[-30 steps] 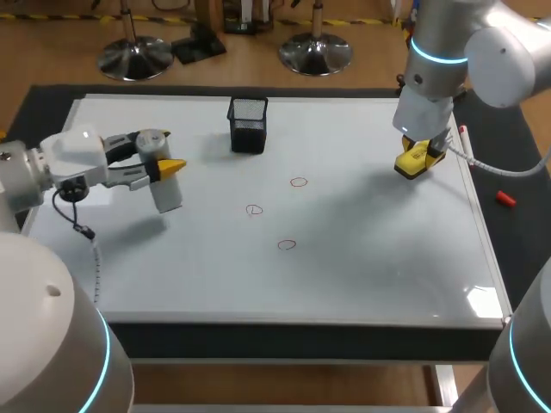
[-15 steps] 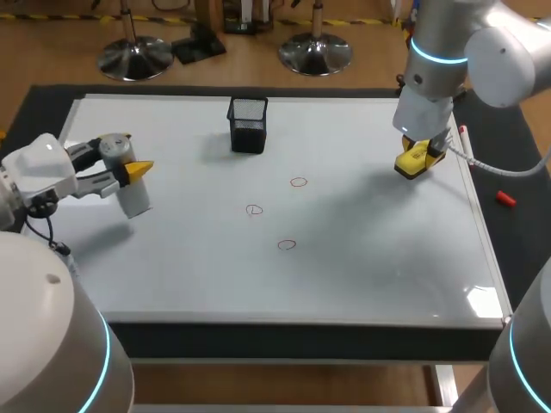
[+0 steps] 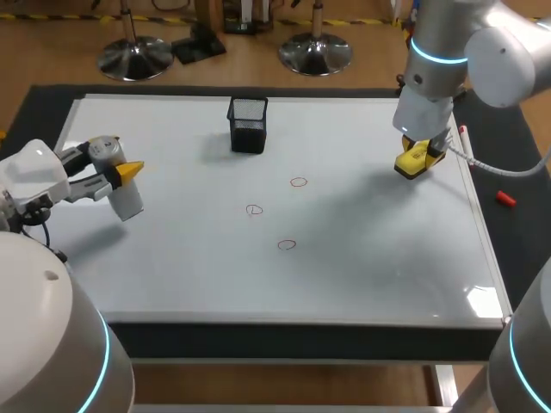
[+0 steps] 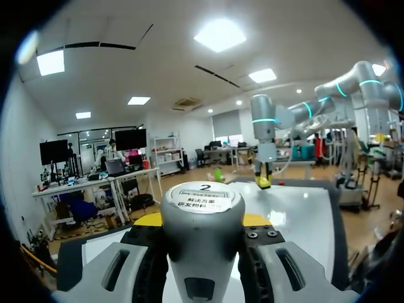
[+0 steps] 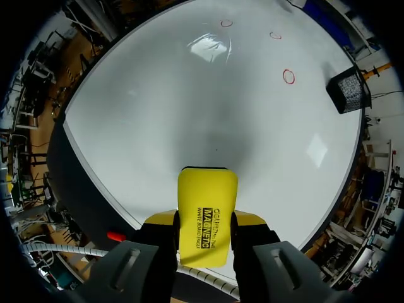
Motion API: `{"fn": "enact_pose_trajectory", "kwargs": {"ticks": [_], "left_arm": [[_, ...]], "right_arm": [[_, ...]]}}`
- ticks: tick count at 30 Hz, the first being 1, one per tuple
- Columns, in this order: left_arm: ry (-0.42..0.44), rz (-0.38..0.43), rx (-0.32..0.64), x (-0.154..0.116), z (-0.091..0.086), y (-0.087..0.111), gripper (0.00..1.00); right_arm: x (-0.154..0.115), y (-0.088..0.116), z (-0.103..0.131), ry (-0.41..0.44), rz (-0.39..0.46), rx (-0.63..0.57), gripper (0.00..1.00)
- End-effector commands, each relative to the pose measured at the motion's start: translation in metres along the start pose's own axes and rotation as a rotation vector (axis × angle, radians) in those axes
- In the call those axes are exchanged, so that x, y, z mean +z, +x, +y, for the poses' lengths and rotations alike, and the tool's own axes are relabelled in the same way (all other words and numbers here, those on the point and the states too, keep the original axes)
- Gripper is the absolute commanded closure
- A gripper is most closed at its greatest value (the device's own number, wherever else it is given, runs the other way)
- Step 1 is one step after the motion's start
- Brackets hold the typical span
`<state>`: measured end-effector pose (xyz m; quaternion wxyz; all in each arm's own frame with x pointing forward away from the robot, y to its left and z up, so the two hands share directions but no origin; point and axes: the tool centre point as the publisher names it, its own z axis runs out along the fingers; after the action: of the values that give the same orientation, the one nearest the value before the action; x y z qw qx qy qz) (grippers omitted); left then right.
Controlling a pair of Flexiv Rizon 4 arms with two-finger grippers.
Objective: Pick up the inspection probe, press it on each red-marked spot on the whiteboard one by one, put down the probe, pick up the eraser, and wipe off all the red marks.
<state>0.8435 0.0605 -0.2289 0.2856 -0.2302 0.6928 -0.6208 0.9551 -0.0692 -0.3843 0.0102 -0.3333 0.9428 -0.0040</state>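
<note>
The inspection probe (image 3: 127,200) is in the left claw (image 3: 118,169), at the left of the frame in the head view, over the left part of the whiteboard (image 3: 362,267). It is a grey cylinder with a rounded head and a paler lower body, and it is tilted. In the left wrist view both fingers press its sides, so the claw grips it firmly. On its flat top there is a white label with dark print.

The eraser (image 5: 206,196) is a yellow block with black print on its face. It sits between the two fingers of the right claw (image 5: 205,218), which is closed on it from both sides, at the upper right of the frame over the right part of the whiteboard.

Three small red marks lie near the middle of the whiteboard: one higher (image 3: 299,181), one to its lower left (image 3: 254,209) and one lowest (image 3: 287,244). A black mesh cup (image 3: 248,125) stands upright near the top edge. A small red thing (image 3: 505,199) lies on the dark tabletop (image 3: 508,146), right of the whiteboard.
</note>
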Motion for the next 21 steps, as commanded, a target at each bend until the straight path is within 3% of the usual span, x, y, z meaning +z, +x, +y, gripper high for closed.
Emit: {"fn": "enact_pose_trajectory", "kwargs": {"ticks": [1, 13, 21], "left_arm": [[0.004, -0.001, 0.001, 0.000, 0.001, -0.001, 1.00], [0.004, -0.001, 0.001, 0.000, 0.001, -0.001, 1.00], [0.004, -0.001, 0.001, 0.000, 0.001, -0.001, 1.00]], "right_arm": [[-0.001, 0.000, 0.000, 0.002, 0.002, -0.001, 1.00], [-0.001, 0.000, 0.000, 0.002, 0.002, -0.001, 1.00], [-0.005, -0.009, 0.040, 0.051, 0.015, -0.098, 1.00]]}}
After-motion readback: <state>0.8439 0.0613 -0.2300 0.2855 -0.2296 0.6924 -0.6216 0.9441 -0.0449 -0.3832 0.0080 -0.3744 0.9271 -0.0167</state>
